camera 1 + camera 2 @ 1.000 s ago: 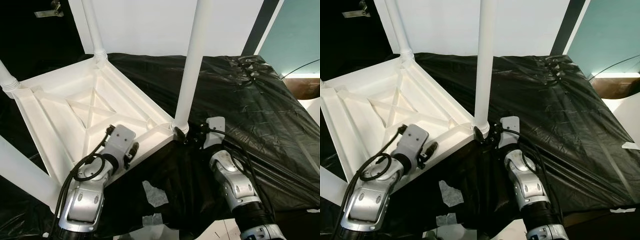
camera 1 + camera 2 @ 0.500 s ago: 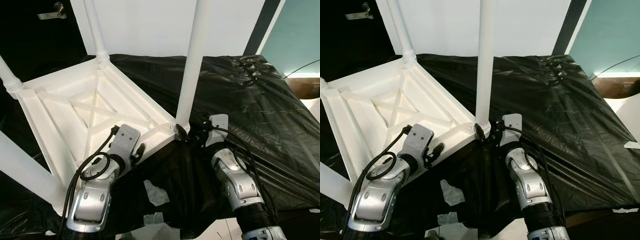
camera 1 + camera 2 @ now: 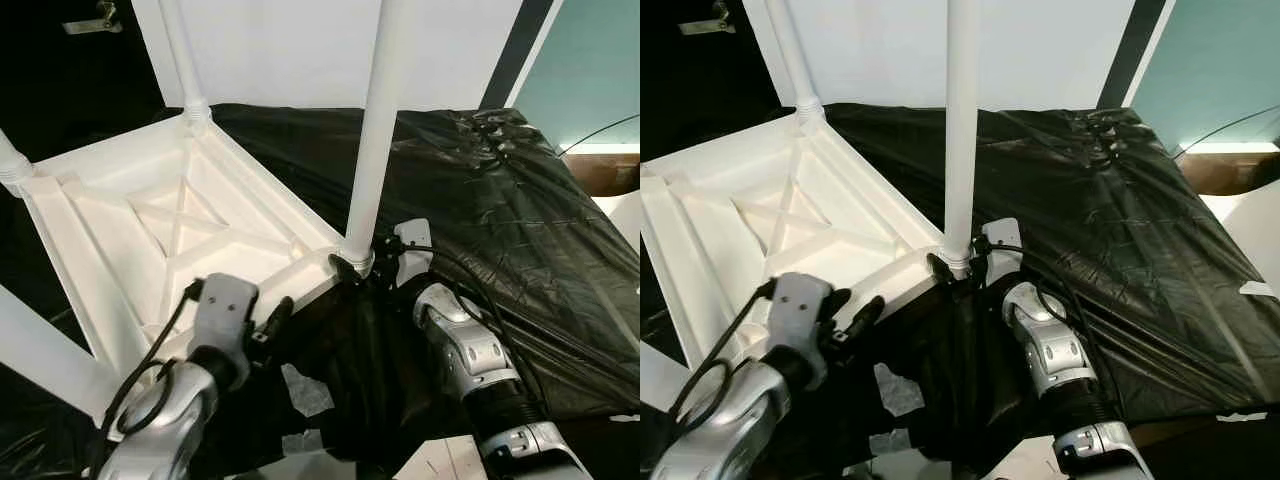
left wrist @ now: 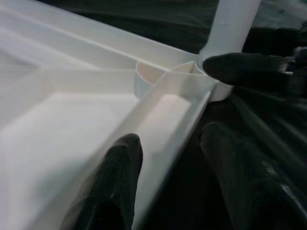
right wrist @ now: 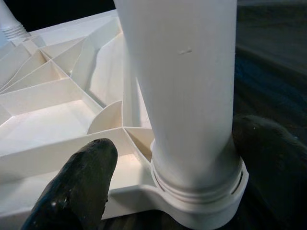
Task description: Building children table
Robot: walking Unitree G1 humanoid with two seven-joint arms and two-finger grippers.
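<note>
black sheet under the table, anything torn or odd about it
Yes. The black sheet is heavily wrinkled and has ragged holes near its front edge, with pale floor showing through. The upside-down white table lies on it, legs up; that fits assembly. The right gripper sits at one leg's base.

Table under black plastic, kids' table flipped on top

The work surface was wrapped in a wrinkly black plastic sheet (image 3: 480, 190), and the white children's table (image 3: 150, 220) lay on it upside down, ribbed underside up, its legs (image 3: 372, 130) standing straight up from the corners. It took up the left part of the sheet, with the near corner just by the front edge. A couple of pale torn patches (image 3: 308, 388) showed in the sheet near the front. The right half of the sheet was just creased plastic.
</note>
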